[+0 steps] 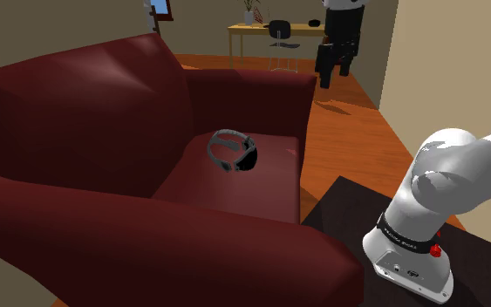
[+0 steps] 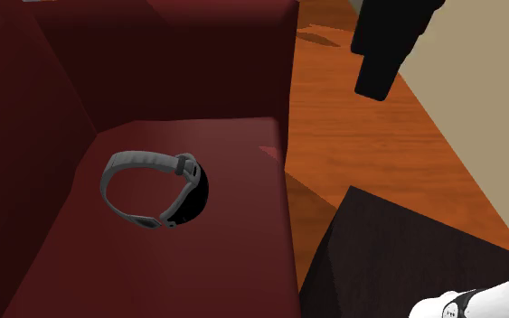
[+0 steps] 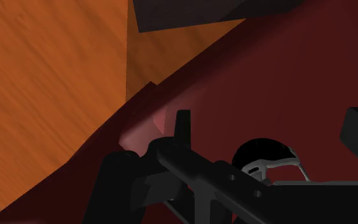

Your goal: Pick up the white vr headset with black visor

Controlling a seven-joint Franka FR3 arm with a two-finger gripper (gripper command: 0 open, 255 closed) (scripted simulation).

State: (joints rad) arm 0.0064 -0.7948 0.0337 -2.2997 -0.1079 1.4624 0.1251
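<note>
Dark red upholstery covers the sofa (image 1: 78, 131) on the shoulder view's left. On its seat cushion (image 1: 235, 187) lies the VR headset (image 1: 233, 150), its grey strap looped open and its black visor on the side nearer the fingers (image 1: 325, 74). The headset sits well below the fingers and to the shoulder view's left of them, with nothing touching it. Far behind the fingers, a wooden desk (image 1: 261, 29) stands against the back wall.

The fingers hang high over the orange wood floor (image 1: 357, 148), past the seat's front edge rather than above the cushion. In the wrist view they stand wide apart, and the headset (image 3: 266, 156) shows between them, farther off on the red seat. Below the fingers and to the shoulder view's right is the black stand (image 1: 339, 209), carrying the white arm (image 1: 461, 174).
</note>
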